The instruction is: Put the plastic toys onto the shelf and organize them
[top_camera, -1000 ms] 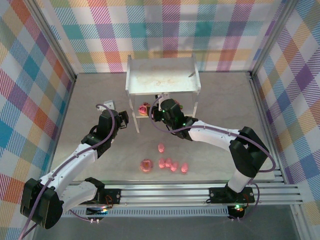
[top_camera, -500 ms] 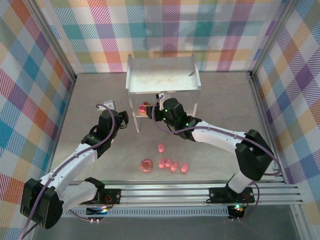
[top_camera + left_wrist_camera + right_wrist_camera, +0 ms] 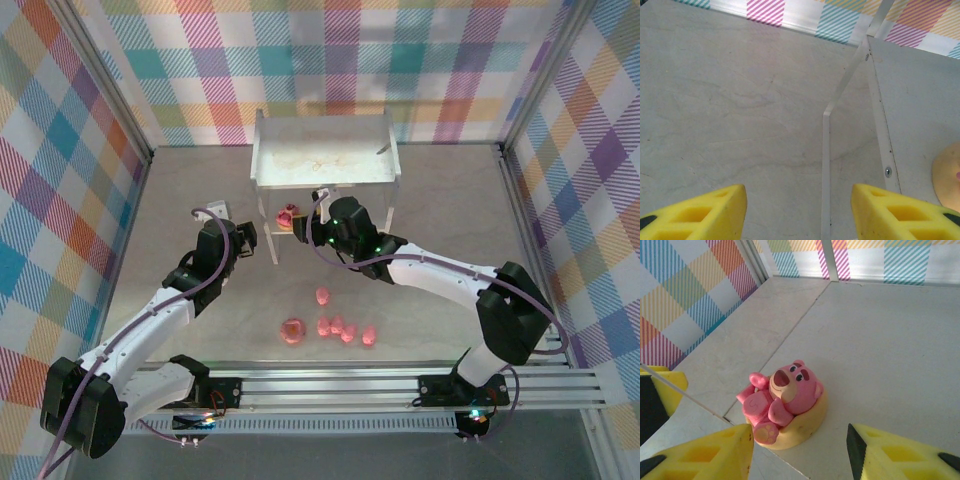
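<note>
— Right arm [image 3: 430,272] has swung its elbow outward and drawn its wrist a touch back to the right. The left arm [image 3: 165,310] hasn't budged.

— What lies nearest us?

— Well in front of the shelf, on the table [image 3: 460,210], there's a pink donut [image 3: 292,330] with a row of four pigs [image 3: 337,324] beside it. A fifth pig [image 3: 322,296] sits apart from the row, closer to the shelf.

— And the fingers?

— Both pairs are spread and empty. The left fingers [image 3: 700,210] hover just outside the shelf's front-left leg [image 3: 826,165]. The right fingers [image 3: 705,455] reach in over the lower tier's front edge.

— Where's the toy that matters?

— The pink figure [image 3: 785,405], a bear seated on a round cream base, stands on the shelf's lower tier. It's straight ahead of the right fingers and centred on the gap between them, touched by neither. It's squat, with no real long axis, and it faces back toward them.

— Which arm, then?

— The right, I'd judge, since it's much nearer. A straight push in and a squeeze would take the figure. If the figure already counts as placed, that arm must back straight out, and the lone pig in front of the shelf looks like the closest next pick.
</note>
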Controlling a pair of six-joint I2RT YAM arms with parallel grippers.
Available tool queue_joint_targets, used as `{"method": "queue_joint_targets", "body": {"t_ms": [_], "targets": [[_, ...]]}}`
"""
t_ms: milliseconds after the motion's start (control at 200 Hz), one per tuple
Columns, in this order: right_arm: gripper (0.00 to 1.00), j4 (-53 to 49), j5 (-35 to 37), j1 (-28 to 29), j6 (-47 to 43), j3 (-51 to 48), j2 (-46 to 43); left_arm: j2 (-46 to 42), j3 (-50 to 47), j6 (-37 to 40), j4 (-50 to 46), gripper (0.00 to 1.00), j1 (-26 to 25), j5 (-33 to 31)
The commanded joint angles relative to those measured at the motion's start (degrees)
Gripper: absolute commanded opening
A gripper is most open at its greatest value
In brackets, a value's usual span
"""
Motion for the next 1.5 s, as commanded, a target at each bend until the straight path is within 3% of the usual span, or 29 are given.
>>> {"method": "queue_joint_targets", "body": {"t_ms": [0, 720, 865, 1110, 1495], "targets": [[0.54, 1.3, -2.2, -0.3, -1.4, 0.7, -2.2, -1.2, 1.3, 0.1, 1.0, 0.57, 0.9, 0.0], [0.55, -2.4, -4.9, 0.4, -2.4, 3.3, -0.7, -1.4, 1.3, 0.2, 1.3, 0.57, 0.9, 0.1], [0.47, -3.1, -5.9, 0.7, -2.2, 3.6, -0.3, -1.5, 1.1, 0.1, 1.5, 0.57, 0.9, 0.1], [0.43, -4.3, -6.7, 1.3, -2.4, 4.5, 0.0, -1.8, 1.3, 0.3, 1.1, 0.57, 0.9, 0.4], [0.42, -4.4, 1.1, 1.9, -1.4, 6.0, 2.8, -1.1, 1.9, 0.4, 1.3, 0.57, 0.9, 1.1]]}}
